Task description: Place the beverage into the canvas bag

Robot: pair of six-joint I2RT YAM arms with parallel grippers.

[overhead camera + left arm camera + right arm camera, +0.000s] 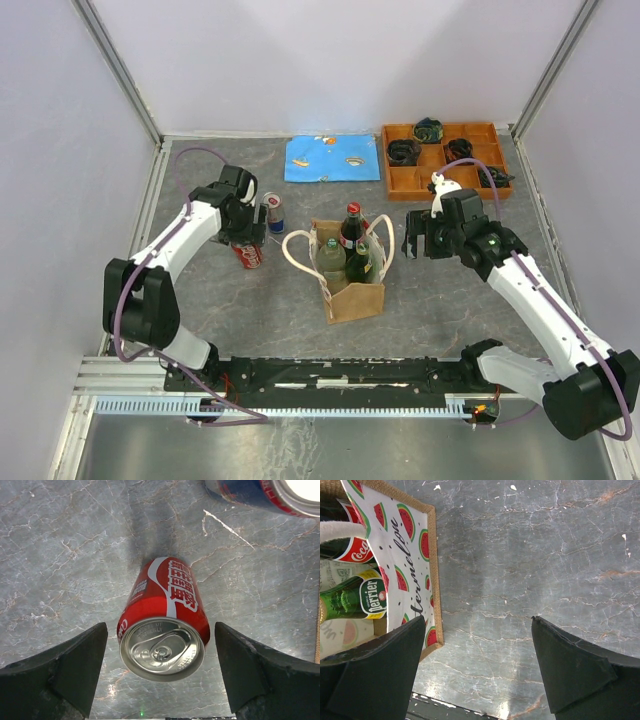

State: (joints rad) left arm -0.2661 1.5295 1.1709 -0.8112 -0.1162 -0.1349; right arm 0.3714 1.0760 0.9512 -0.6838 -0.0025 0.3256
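Note:
A red cola can (165,605) stands on the marble table, its silver top facing the left wrist camera. My left gripper (161,665) is open with one finger on each side of the can, and a gap shows on both sides. In the top view the can (247,254) sits left of the canvas bag (356,300), under my left gripper (240,236). The bag has cream handles and holds several bottles. My right gripper (424,240) hangs open just right of the bag. The right wrist view shows that gripper (477,655) over bare table, beside the bag's watermelon-print side (402,535).
A blue and silver can (275,212) stands just behind the red one and shows in the left wrist view (260,495). A blue card (333,158) and an orange compartment tray (400,180) lie at the back. White walls and metal rails border the table.

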